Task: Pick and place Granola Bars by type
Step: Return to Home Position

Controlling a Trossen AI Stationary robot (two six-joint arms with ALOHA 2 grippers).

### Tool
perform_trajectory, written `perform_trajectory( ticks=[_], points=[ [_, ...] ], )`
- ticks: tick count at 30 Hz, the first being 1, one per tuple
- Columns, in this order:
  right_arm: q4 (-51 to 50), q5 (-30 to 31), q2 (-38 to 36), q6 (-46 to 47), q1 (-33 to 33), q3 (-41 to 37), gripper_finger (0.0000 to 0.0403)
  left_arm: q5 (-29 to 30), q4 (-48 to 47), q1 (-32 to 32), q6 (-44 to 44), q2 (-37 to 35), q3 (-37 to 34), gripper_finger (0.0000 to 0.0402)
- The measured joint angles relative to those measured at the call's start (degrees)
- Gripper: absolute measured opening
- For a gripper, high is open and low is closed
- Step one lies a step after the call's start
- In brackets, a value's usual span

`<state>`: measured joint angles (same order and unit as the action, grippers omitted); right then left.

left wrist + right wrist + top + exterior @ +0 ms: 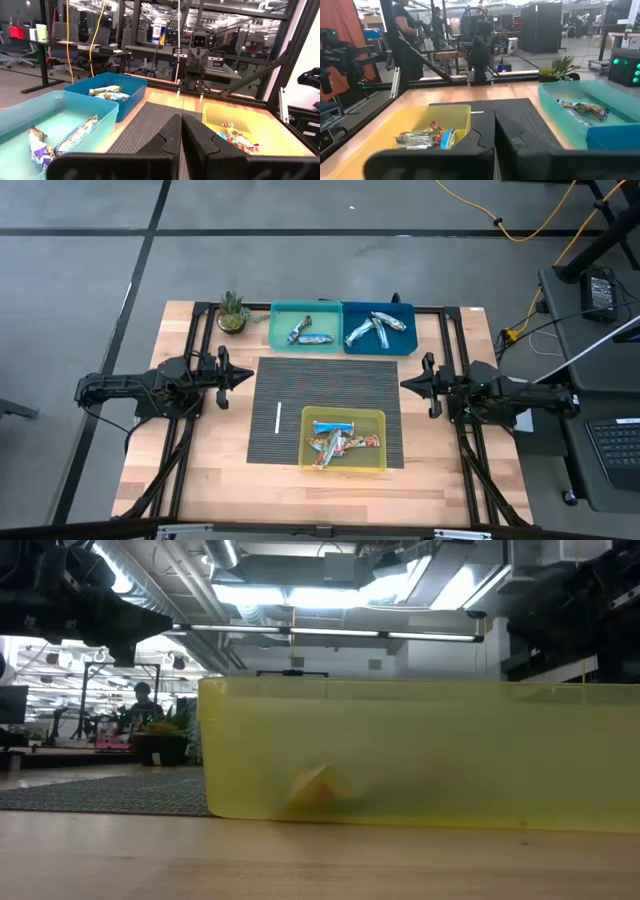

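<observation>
Teal bin (284, 314): two bars (310, 335); blue bin (356, 311): three; yellow bin (368, 420): four; left pincer (246, 377), right pincer (405, 385) pressed together.

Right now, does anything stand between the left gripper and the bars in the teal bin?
Nothing visible, only the teal bin's wall before the bars. The left gripper rests beside the mat; the plant stands aside.

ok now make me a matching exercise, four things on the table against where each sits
1 yellow bin
2 blue bin
3 white stick
4 potted plant

a far side, left of the teal bin
b lying on the mat, outside every bin
c at the mat's near edge
d far side, right of the teal bin

Pairs: 1-c, 2-d, 3-b, 4-a
</observation>
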<state>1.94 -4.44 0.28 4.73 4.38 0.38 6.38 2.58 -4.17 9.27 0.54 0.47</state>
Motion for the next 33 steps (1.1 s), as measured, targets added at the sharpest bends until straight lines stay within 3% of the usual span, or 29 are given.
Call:
perform_trajectory(
  ticks=[11,33],
  points=[
    [0.1,0.0,0.0,-0.7,0.0,0.0,0.0026,-0.1,0.0,0.0,0.0,0.0,0.0,0.0008],
    [0.1,-0.1,0.0,-0.7,0.0,0.0,0.0019,0.0,0.0,0.0,0.0,0.0,0.0,0.0004]
  ],
)
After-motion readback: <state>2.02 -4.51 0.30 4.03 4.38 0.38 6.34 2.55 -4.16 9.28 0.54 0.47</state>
